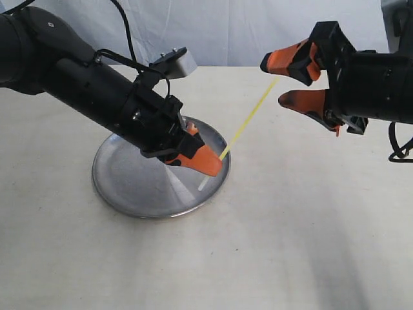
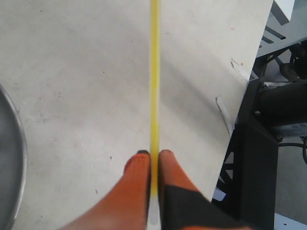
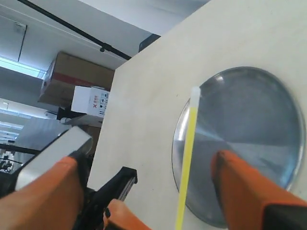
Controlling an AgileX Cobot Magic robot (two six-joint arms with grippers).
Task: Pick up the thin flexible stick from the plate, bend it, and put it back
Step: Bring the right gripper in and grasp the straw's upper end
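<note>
Stick [image 1: 248, 123] aslant over plate [image 1: 129, 184], cream tabletop [image 1: 290, 245], white backdrop [image 1: 245, 32] behind

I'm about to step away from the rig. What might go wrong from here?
The left gripper pinches the stick near one end, so it may slip or swivel once bending starts. The right gripper is open around the far end; closing off-line could miss it or flick it clear of the plate.

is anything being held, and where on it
The left gripper pinches the thin flexible stick near its lower end. The right gripper stands open around the upper end, not gripping.
</note>
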